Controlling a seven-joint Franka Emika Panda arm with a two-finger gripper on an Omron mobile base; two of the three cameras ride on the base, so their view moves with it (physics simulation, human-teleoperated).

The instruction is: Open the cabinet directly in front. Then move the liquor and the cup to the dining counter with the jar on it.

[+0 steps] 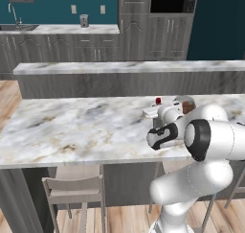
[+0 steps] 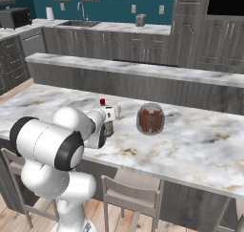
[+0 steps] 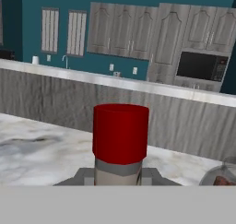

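Observation:
My gripper (image 3: 117, 177) is shut on the liquor (image 3: 120, 135), a small bottle whose red cap rises between the fingers. From the base, the liquor (image 2: 102, 102) stands upright at the hand (image 2: 110, 114), low over the dining counter (image 2: 190, 145); I cannot tell whether its base touches. The jar (image 2: 150, 119), squat with reddish-brown contents, sits on the counter just right of the bottle. In the left base view the red cap of the liquor (image 1: 158, 100) shows above the hand (image 1: 158, 113), and the jar (image 1: 185, 104) is half hidden behind my arm. The cup is out of view.
The dining counter (image 1: 72, 126) stretches wide and bare to the left. A raised back ledge (image 1: 129, 66) runs behind it. Stools (image 1: 72, 189) (image 2: 133, 193) stand under the near edge. Grey wall cabinets (image 3: 120, 29) and a microwave (image 3: 200, 65) line the far wall.

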